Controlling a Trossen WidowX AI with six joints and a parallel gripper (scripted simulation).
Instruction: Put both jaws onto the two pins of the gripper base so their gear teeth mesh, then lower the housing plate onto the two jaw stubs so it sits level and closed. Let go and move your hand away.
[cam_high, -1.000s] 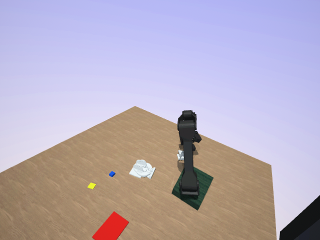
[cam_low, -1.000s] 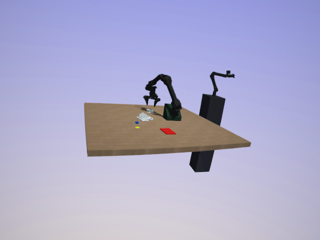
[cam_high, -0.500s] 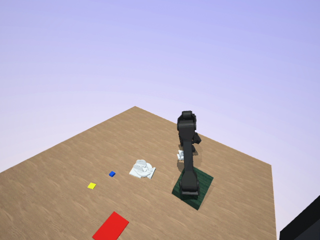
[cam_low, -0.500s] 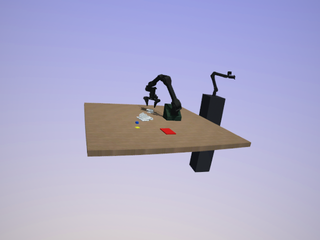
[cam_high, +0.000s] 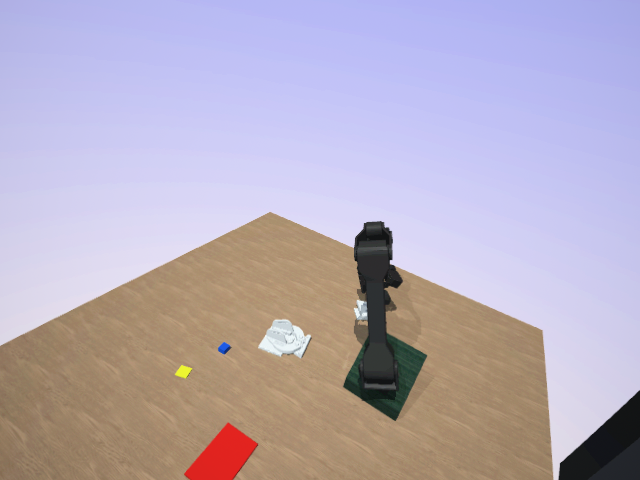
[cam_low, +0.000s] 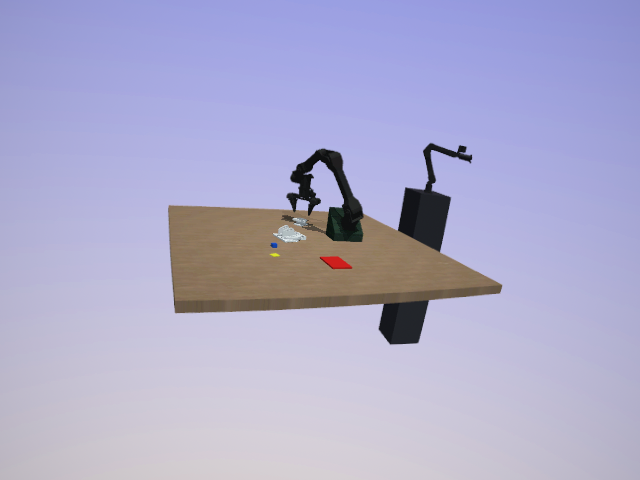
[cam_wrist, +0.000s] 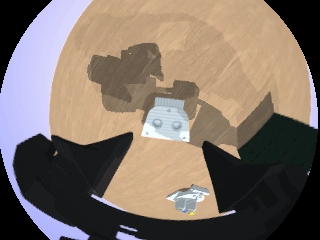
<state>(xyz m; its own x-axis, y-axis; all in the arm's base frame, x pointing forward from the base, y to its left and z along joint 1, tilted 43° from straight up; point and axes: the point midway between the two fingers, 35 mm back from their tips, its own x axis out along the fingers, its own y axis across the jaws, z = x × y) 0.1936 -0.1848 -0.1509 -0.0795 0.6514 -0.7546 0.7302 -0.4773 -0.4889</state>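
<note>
A white plate with a ribbed end and two round bosses, apparently the housing plate (cam_high: 361, 310) (cam_low: 300, 221) (cam_wrist: 167, 116), lies on the table under my gripper. My gripper (cam_low: 302, 212) (cam_wrist: 168, 140) is open and empty, pointing down above this plate; in the wrist view the plate shows just ahead of the gap between the fingertips. In the top view the arm partly covers plate and gripper. The white gripper base assembly (cam_high: 291, 342) (cam_low: 290, 235) (cam_wrist: 186, 195) stands apart, with two upright lobed parts and a round part on it. Jaw seating and tooth mesh cannot be told.
The dark green arm base (cam_high: 408, 364) (cam_low: 343, 232) (cam_wrist: 285, 140) stands beside the plate. A blue block (cam_high: 223, 348) (cam_low: 273, 245), a yellow square (cam_high: 183, 371) (cam_low: 274, 254) and a red rectangle (cam_high: 222, 453) (cam_low: 336, 262) lie beyond the assembly. A second arm stands on a dark pillar (cam_low: 424, 217).
</note>
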